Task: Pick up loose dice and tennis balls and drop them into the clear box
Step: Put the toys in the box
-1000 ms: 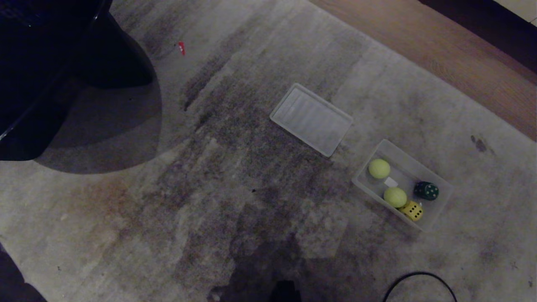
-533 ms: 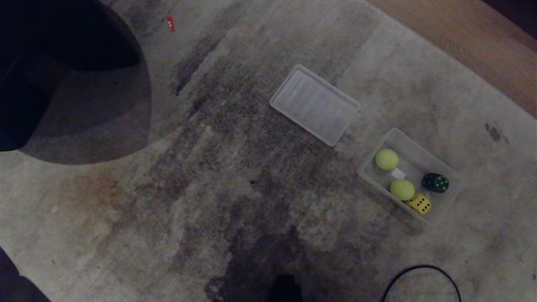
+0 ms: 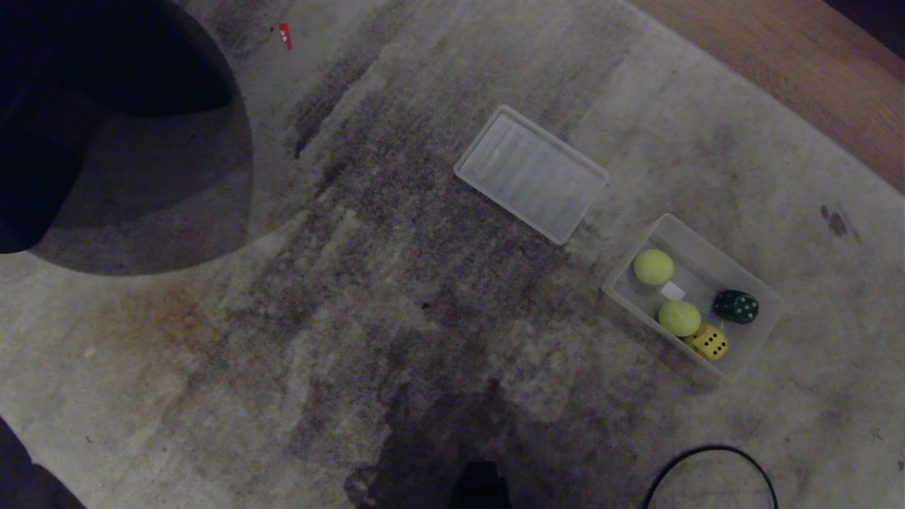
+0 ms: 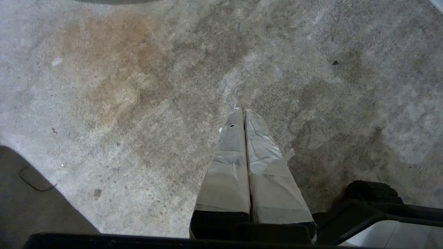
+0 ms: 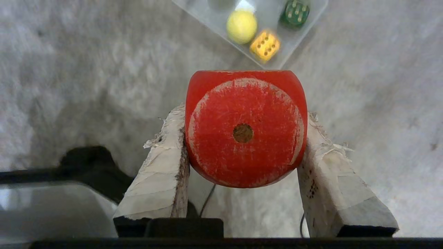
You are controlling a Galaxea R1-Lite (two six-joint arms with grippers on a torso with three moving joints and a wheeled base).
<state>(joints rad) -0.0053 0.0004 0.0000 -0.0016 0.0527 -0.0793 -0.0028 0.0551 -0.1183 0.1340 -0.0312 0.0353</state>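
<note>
Right gripper clamps the red die across flat opposite faces; rigid painted wood, probably light, corners slip-prone.

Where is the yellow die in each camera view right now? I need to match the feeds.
Head view: yellow die in the clear box's near corner, at right, beside a tennis ball.
Left wrist view: not in it.
Right wrist view: near the top edge, in the box beyond the held red die.
Shared landmark: the dark green die.
</note>
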